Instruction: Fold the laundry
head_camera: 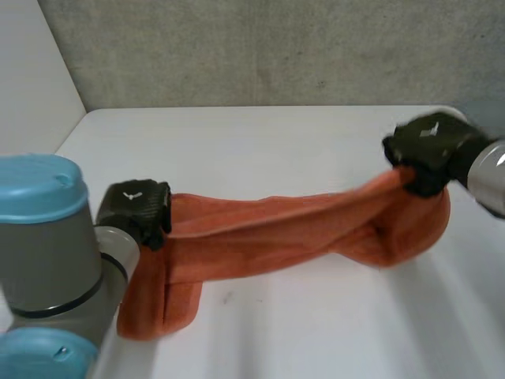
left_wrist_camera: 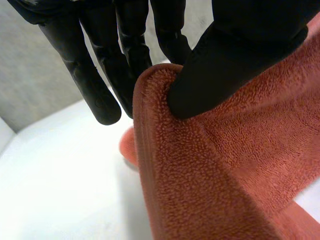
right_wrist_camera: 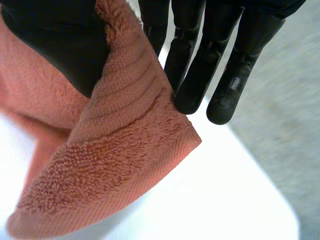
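White table (head_camera: pixel 276 150) under a grey wall (head_camera: pixel 276 47), carrying an orange terry towel (head_camera: pixel 268 229) pulled out long from one side to the other. At the robot's left, left hand (head_camera: pixel 136 207) clamped on one end: thumb (left_wrist_camera: pixel 225 65) pressing the hemmed edge against the fingers (left_wrist_camera: pixel 95 85), loose cloth hanging below in a doubled fold down to the table. At the right, right hand (head_camera: pixel 430 150) raised higher, thumb (right_wrist_camera: pixel 55 40) and fingers (right_wrist_camera: pixel 190 75) pinching the other end just by a corner, with slack drooping beneath it onto the table. Corner itself sticking out free past the fingertips in the right wrist view
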Robot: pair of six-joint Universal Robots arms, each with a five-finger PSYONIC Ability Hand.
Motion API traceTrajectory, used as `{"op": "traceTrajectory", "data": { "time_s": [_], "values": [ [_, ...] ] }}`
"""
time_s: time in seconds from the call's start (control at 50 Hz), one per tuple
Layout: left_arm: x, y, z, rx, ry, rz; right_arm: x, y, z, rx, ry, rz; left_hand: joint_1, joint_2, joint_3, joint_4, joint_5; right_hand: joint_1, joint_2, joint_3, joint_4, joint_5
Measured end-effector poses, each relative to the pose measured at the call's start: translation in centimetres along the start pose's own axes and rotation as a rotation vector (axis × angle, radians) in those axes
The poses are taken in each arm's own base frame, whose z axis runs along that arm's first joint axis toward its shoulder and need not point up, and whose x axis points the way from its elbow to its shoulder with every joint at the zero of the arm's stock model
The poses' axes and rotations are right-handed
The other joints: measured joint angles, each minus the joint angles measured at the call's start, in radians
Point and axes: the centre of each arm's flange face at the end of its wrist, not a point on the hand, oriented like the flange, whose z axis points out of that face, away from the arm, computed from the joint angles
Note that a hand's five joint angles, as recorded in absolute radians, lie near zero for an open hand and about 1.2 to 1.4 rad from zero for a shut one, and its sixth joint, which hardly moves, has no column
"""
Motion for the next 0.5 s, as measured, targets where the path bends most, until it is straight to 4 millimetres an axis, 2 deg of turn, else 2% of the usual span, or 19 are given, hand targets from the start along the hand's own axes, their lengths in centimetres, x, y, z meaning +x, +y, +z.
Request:
{"op": "traceTrajectory", "data": {
  "time_s": [0.04, 0.08, 0.14, 0.16, 0.2, 0.22, 0.24, 0.26, 0.28, 0.3, 0.34, 0.36, 0.42, 0.46, 0.5],
  "values": [
    [0.5, 1.1, 1.5, -0.018, 0.03, 0.002, -0.8, 1.7, 1.4, -0.072, -0.051, -0.044, 0.001, 0.0, 0.0, 0.0, 0.0, 0.0, 0.0, 0.0, 0.0, 0.005],
    [0.8, 1.4, 2.8, -0.011, 0.043, -0.003, -0.9, 2.5, 2.7, -0.095, -0.064, -0.059, 0.001, 0.0, 0.0, 0.0, 0.0, 0.0, 0.0, 0.0, 0.0, 0.009],
    [0.8, 1.4, 3.3, -0.005, 0.045, -0.006, -0.9, 2.7, 3.2, -0.098, -0.064, -0.061, 0.001, 0.0, 0.0, 0.0, 0.0, 0.0, 0.0, 0.0, 0.0, 0.009],
    [0.8, 0.9, 5.3, 0.039, 0.045, -0.021, -0.4, 2.8, 5.3, -0.07, -0.037, -0.05, 0.001, 0.0, 0.0, 0.0, 0.001, 0.0, 0.0, 0.0, 0.0, 0.011],
    [0.7, 0.6, 5.9, 0.057, 0.042, -0.026, -0.3, 2.7, 5.7, -0.057, -0.027, -0.045, 0.001, 0.0, 0.0, 0.0, 0.002, 0.0, 0.0, 0.0, 0.0, 0.011],
    [0.5, -0.4, 6.9, 0.102, 0.036, -0.038, 0.5, 1.8, 6.9, 0.003, 0.022, -0.027, 0.002, 0.0, 0.0, 0.0, 0.002, 0.0, 0.0, 0.0, 0.0, 0.011],
    [0.1, -2.2, 8.1, 0.187, 0.025, -0.057, 1.4, 0.4, 7.9, 0.085, 0.082, -0.007, 0.003, 0.0, 0.0, 0.0, 0.002, 0.0, 0.0, 0.001, 0.0, 0.011],
    [-0.1, -2.7, 8.5, 0.21, 0.022, -0.061, 1.7, -0.1, 8.2, 0.114, 0.102, 0.001, 0.003, 0.0, 0.0, 0.0, 0.002, 0.0, 0.0, 0.001, 0.0, 0.011],
    [-0.4, -4.1, 9.2, 0.274, 0.014, -0.072, 2.4, -1.3, 8.6, 0.175, 0.148, 0.015, 0.003, 0.0, 0.001, 0.0, 0.002, 0.0, 0.0, 0.001, 0.0, 0.011],
    [-0.8, -5.8, 9.7, 0.354, 0.004, -0.085, 3.0, -2.1, 8.9, 0.22, 0.182, 0.023, 0.003, 0.001, 0.001, 0.0, 0.002, 0.0, 0.001, 0.001, 0.0, 0.011],
    [-1.8, -9.5, 10.2, 0.519, -0.021, -0.106, 4.9, -5.2, 9.0, 0.376, 0.298, 0.046, 0.003, 0.001, 0.001, 0.0, 0.002, 0.0, 0.0, 0.001, 0.0, 0.011],
    [-2.7, -12.0, 10.2, 0.639, -0.044, -0.118, 5.8, -7.0, 8.8, 0.464, 0.36, 0.057, 0.003, 0.001, 0.001, 0.0, 0.002, 0.0, 0.001, 0.001, 0.0, 0.011],
    [-4.8, -17.5, 8.7, 0.897, -0.099, -0.137, 7.5, -11.3, 7.1, 0.688, 0.497, 0.078, 0.004, 0.001, 0.001, 0.0, 0.002, 0.0, 0.001, 0.001, 0.0, 0.011],
    [-5.7, -19.7, 7.5, 1.004, -0.127, -0.143, 8.0, -12.9, 6.0, 0.784, 0.551, 0.084, 0.004, 0.002, 0.001, 0.0, 0.002, 0.0, 0.001, 0.001, 0.0, 0.011],
    [-6.4, -20.9, 6.5, 1.067, -0.147, -0.145, 8.2, -13.9, 5.1, 0.847, 0.583, 0.085, 0.004, 0.002, 0.001, 0.0, 0.002, 0.0, 0.001, 0.001, 0.0, 0.011]
  ]
}}
